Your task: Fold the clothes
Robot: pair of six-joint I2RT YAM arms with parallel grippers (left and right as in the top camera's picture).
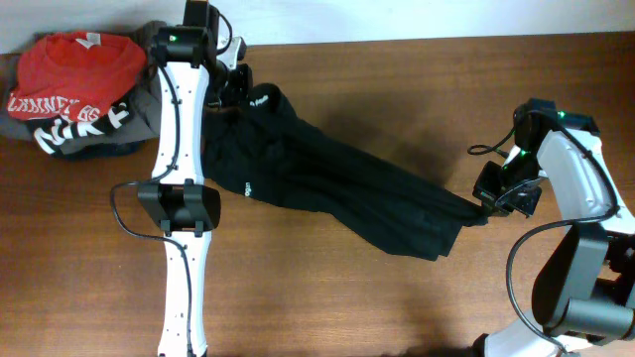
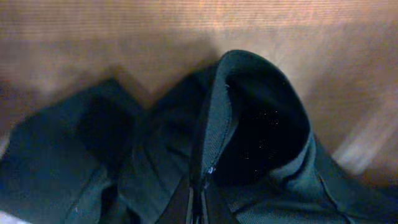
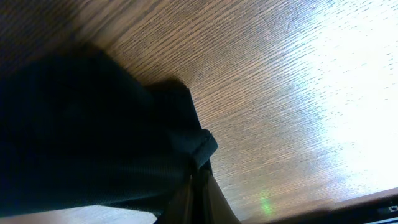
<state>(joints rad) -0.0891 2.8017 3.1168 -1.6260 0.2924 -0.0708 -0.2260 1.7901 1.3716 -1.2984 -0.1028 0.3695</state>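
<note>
Black garment lies stretched across a brown wood-grain table; left fingers pinch its collar, right fingers pinch its far end. Red shirt is heaped at the table's corner.

You worked at what looked like robotics lab bench: plain wood-grain table, white left arm and white right arm reached over it, loose black cable looped across top, garment pile lay heaped at far corner.
</note>
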